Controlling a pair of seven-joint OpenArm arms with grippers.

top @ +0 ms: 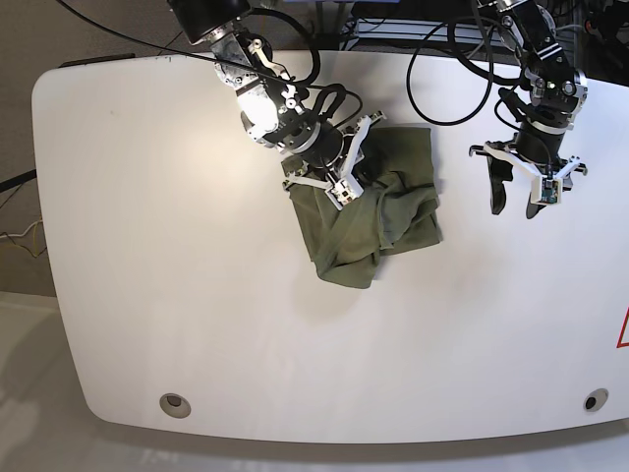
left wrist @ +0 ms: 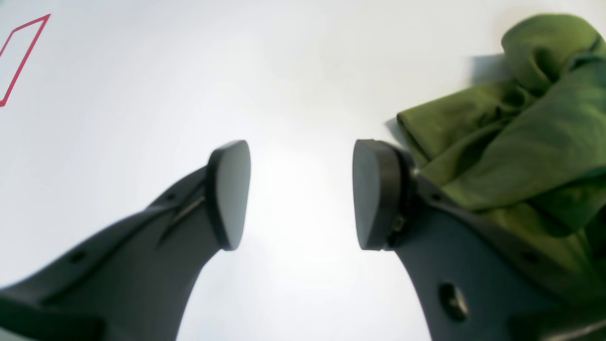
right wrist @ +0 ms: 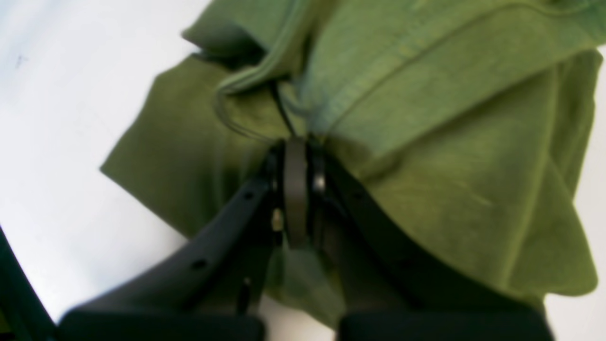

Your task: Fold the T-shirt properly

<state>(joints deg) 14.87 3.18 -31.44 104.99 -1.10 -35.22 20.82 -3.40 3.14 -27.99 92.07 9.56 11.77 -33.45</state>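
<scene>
near the back middle of the table, the t-shirt sits as a crumpled heap, nowhere near flat, so i read the step in hand as spreading it out before any fold. right gripper has its jaws pressed fully together on a pinch of cloth close to a seam or hem line; wrist view shows fabric bunched and draping from that pinch. which part it is (collar, sleeve, shoulder) i can't tell. left gripper is part open, holding nothing, hovering over bare table just beside the shirt's near edge, not touching it.

to do this well: keep the right pinch firm and lift slowly so layers peel apart rather than drag the whole heap. left should go for a single-layer edge or corner on its side of the heap, not a thick fold, then both pull apart evenly to flatten. risk: grabbing two layers at once, which locks the wrinkles in.

relative to hands: shirt is under and around the right gripper, and off to one side of the left, with a rolled lump farthest from it. red mark lies well apart from the cloth.
</scene>
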